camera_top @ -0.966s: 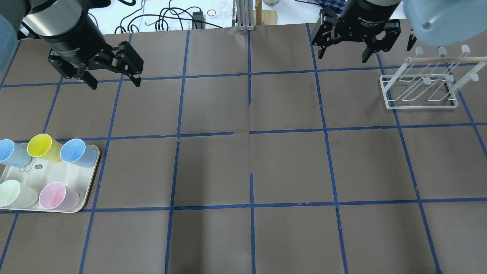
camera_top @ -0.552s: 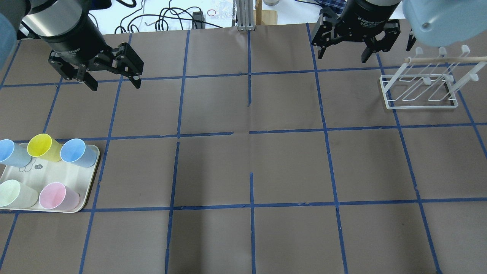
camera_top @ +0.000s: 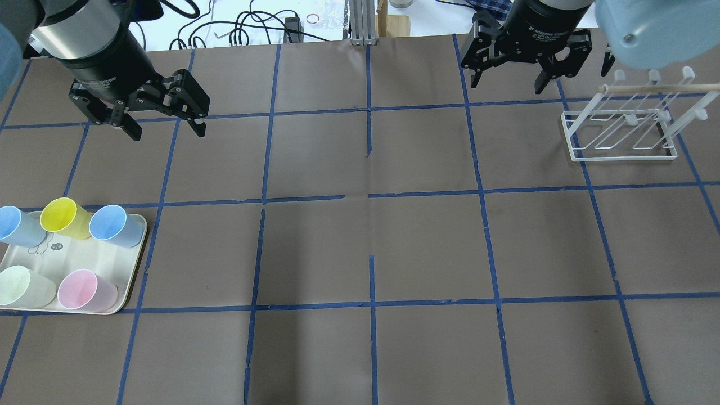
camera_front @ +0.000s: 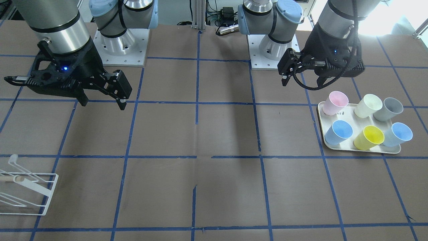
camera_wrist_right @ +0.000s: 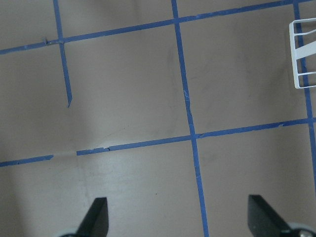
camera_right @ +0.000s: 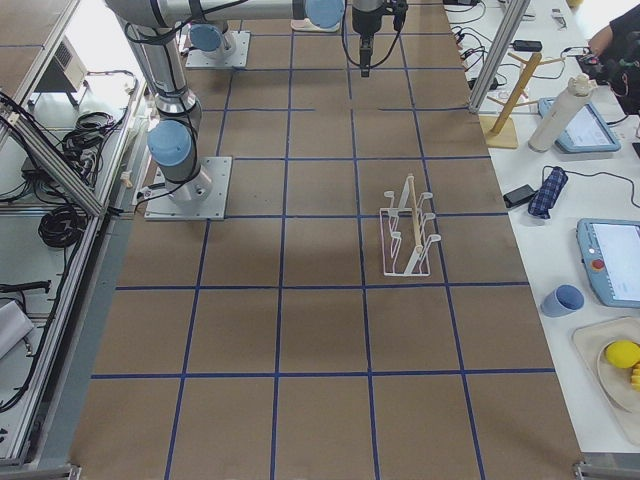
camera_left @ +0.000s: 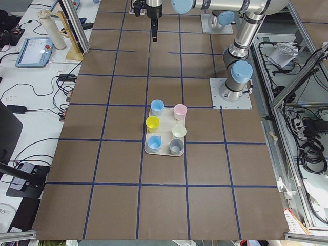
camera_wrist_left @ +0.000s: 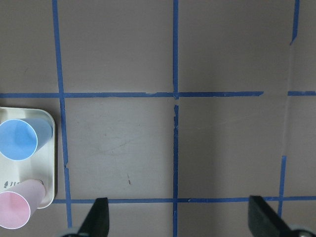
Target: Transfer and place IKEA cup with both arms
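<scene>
The pale sky-blue IKEA cup (camera_front: 398,134) stands at the tray's outer corner, beside a yellow cup (camera_front: 367,137); it also shows in the overhead view (camera_top: 16,225) and in the exterior left view (camera_left: 154,142). My left gripper (camera_top: 167,134) is open and empty, hovering above the table well behind the tray; it also shows in the front view (camera_front: 302,82). My right gripper (camera_top: 506,85) is open and empty at the far right rear, as the front view (camera_front: 103,103) also shows. The left wrist view does not show the pale cup.
The cream tray (camera_top: 84,259) also holds a deeper blue cup (camera_top: 115,225), a pink cup (camera_top: 84,289), a pale green cup (camera_top: 22,287) and a grey cup (camera_front: 388,108). A white wire rack (camera_top: 619,135) stands at the right rear. Blue tape grids the brown table.
My left gripper has shifted slightly and turned a little above the table, still open. The right gripper and the cups have not moved.
</scene>
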Controlling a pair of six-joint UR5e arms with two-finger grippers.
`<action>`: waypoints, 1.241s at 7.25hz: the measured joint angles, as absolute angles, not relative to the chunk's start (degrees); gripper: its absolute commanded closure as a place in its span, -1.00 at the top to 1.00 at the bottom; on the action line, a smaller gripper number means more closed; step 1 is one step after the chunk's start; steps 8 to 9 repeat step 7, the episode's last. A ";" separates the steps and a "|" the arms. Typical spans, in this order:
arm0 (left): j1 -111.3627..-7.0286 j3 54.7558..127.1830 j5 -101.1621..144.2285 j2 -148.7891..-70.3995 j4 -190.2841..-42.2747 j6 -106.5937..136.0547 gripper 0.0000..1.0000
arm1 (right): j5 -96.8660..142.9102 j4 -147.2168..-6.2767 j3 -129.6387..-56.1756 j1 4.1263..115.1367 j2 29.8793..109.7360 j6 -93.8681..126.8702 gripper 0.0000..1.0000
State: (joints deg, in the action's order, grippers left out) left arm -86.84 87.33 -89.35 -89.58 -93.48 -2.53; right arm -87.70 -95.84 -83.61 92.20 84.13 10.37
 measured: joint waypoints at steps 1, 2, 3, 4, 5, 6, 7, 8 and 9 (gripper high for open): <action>-86.84 87.38 -89.25 -89.57 -93.45 -2.46 1.00 | -87.68 -95.87 -83.59 92.15 84.13 10.37 1.00; -86.84 87.42 -89.15 -89.56 -93.44 -2.41 1.00 | -87.69 -95.88 -83.59 92.13 84.12 10.37 1.00; -86.84 87.47 -89.06 -89.53 -93.43 -2.39 1.00 | -87.71 -95.87 -83.60 92.12 84.11 10.39 1.00; -86.84 87.53 -88.95 -89.50 -93.45 -2.38 1.00 | -87.71 -95.85 -83.61 92.12 84.13 10.43 1.00; -86.84 87.58 -88.84 -89.49 -93.46 -2.38 1.00 | -87.71 -95.87 -83.61 92.16 84.14 10.43 1.00; -86.84 87.60 -88.80 -89.48 -93.45 -2.37 1.00 | -87.71 -95.86 -83.60 92.19 84.15 10.40 1.00; -86.84 87.65 -88.78 -89.45 -93.43 -2.37 1.00 | -87.70 -95.85 -83.59 92.18 84.13 10.38 1.00; -86.84 87.65 -88.78 -89.45 -93.43 -2.37 1.00 | -87.70 -95.85 -83.59 92.18 84.13 10.38 1.00; -86.84 87.65 -88.78 -89.45 -93.43 -2.37 1.00 | -87.70 -95.85 -83.59 92.18 84.13 10.38 1.00</action>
